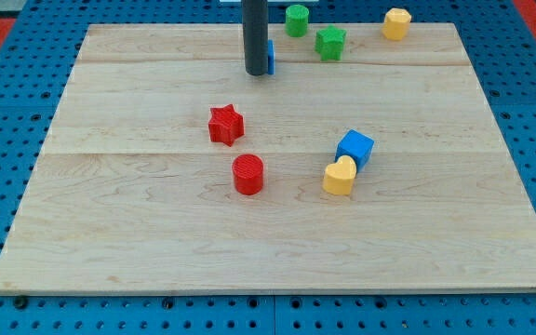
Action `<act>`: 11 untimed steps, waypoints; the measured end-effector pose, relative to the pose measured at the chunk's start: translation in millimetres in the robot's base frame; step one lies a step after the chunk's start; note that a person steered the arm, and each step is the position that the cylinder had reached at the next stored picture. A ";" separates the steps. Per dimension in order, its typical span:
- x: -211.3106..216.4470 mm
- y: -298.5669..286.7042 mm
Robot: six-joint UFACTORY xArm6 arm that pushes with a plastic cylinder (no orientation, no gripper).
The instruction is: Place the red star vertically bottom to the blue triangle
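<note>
The red star [226, 125] lies on the wooden board [156, 233], left of centre. My tip [256, 73] stands near the view's top, above and a little right of the star. A blue block [270, 58], mostly hidden behind the rod, shows only as a sliver at the rod's right edge; its shape cannot be made out. The tip is touching or very close to it. The star is well below that blue block and slightly to its left.
A red cylinder [247, 174] sits just below the star. A blue cube [355, 148] and a yellow heart [340, 176] touch at centre right. A green cylinder [297, 20], a green star [330, 43] and a yellow block [396, 23] sit along the top edge.
</note>
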State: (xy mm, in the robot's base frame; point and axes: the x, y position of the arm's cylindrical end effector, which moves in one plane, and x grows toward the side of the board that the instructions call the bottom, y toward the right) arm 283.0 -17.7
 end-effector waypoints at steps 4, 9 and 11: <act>188.3 -67.4; 118.3 -86.4; 115.3 27.2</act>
